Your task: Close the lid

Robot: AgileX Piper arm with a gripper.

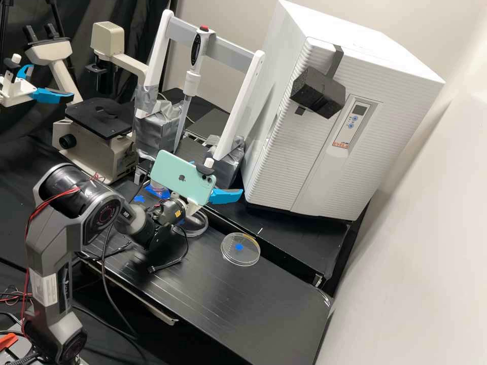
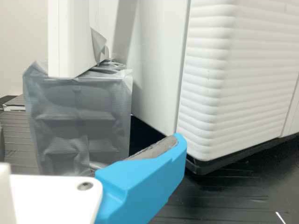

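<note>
In the high view the gripper (image 1: 226,196) is above the bench's back part, beside the white cabinet, partly behind the phone. Its fingers stand wide apart, with nothing seen between them. One blue finger of the gripper (image 2: 145,179) crosses the wrist view, its grey pad exposed. A clear round dish (image 1: 240,257) with a blue mark rests on the black bench, in front of and below the gripper. Another clear round piece (image 1: 204,225) is partly hidden behind the wrist; I cannot tell whether it is a lid or a dish.
The white cabinet (image 1: 274,152) stands at the back right. A white frame (image 1: 238,106) on silver-wrapped blocks (image 2: 77,121) is behind the arm. A microscope (image 1: 96,147) is at the left. A green phone (image 1: 177,177) is mounted at the wrist, and a black cable (image 1: 172,262) hangs below it.
</note>
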